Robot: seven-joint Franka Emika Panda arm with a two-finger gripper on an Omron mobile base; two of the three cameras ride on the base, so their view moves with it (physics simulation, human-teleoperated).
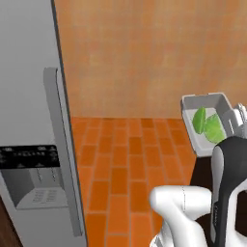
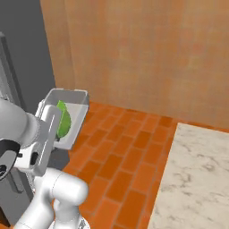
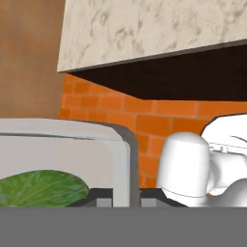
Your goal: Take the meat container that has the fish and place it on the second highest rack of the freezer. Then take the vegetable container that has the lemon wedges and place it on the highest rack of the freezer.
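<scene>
The pincer (image 2: pixel 60 129) is closed narrow on the near wall of the vegetable container (image 2: pixel 77 117), which it holds up in the air above the brick floor (image 1: pixel 130 164). The lemon wedges (image 1: pixel 208 126) lie inside the tray, just in front of the pincer. The freezer (image 1: pixel 29 111) stands well apart to the left of the pincer, its door shut. A marble tabletop (image 2: pixel 197 179) is to its right.

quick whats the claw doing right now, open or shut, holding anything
claw: shut on the rim of the vegetable container, held off the floor with the lemon wedges inside.
</scene>
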